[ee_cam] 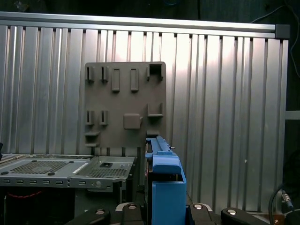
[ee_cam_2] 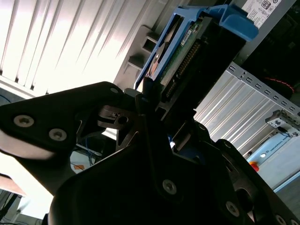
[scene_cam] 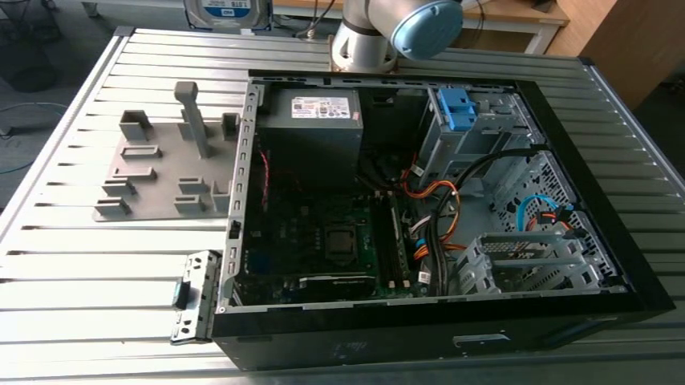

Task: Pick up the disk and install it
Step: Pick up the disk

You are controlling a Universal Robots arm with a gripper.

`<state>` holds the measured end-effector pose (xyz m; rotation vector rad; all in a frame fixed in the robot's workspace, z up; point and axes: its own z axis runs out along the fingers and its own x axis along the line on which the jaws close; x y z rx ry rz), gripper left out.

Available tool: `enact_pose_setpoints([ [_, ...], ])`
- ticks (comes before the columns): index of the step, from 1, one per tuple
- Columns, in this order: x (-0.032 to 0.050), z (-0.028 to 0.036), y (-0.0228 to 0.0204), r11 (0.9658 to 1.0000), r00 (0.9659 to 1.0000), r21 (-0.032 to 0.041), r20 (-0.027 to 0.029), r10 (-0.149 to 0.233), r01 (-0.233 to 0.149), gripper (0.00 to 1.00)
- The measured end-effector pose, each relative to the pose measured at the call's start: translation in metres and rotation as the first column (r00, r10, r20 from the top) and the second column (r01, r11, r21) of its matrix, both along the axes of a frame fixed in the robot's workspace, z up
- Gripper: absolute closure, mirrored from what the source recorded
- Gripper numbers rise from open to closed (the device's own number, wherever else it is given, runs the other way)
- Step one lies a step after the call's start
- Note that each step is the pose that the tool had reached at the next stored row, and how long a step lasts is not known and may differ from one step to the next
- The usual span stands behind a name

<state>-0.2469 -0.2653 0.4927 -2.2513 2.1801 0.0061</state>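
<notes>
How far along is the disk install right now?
Done: pickup; the gripper is shut on the disk, away from the grey fixture plate. In hand: the disk. Left: installation; it is not yet inside the computer case.

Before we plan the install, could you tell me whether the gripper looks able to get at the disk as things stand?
Likely yes: in the second wrist view the disk sits in the gripper, apparently clamped, with nothing else in the way.
</notes>
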Motion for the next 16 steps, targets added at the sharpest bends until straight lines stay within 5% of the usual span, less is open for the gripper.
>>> enact_pose_setpoints([
  [16,0.0167,0.0000,0.0000,1.0000,1.0000,0.0000,-0.0001,0.000,0.000,0.64],
])
